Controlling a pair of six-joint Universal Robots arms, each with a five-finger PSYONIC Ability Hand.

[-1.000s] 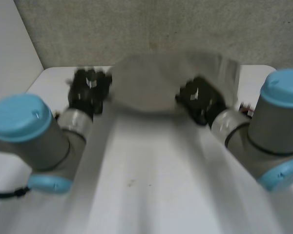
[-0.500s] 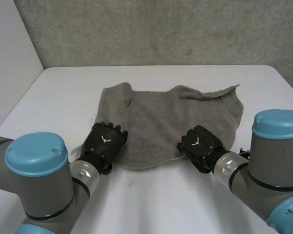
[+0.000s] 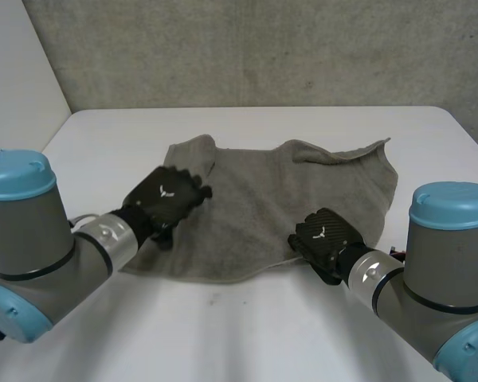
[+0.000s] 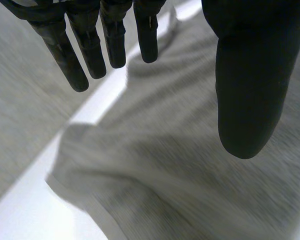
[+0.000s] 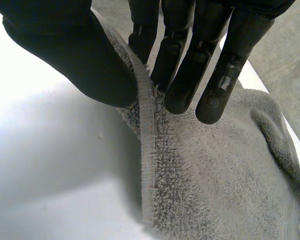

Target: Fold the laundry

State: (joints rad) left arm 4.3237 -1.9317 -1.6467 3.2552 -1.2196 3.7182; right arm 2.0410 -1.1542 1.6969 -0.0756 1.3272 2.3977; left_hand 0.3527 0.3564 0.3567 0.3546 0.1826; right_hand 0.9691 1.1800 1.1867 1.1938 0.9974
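A grey towel [image 3: 287, 199] lies spread and rumpled on the white table [image 3: 247, 326]. My left hand [image 3: 166, 193] hovers above the towel's near left part, fingers [image 4: 75, 60] straight and apart from the thumb [image 4: 247, 90], holding nothing; the towel [image 4: 190, 165] lies below it. My right hand [image 3: 325, 236] sits at the towel's near edge toward its right side. In the right wrist view its thumb [image 5: 75, 55] and fingers [image 5: 190, 65] pinch the hemmed edge of the towel [image 5: 147, 125].
A grey wall [image 3: 255, 48] runs behind the table's far edge. A white panel [image 3: 16, 103] stands at the far left. Bare tabletop lies in front of the towel between my arms.
The towel has come down from the air and now lies on the table. My left hand has let go of its edge, opened and come down; the right still pinches.
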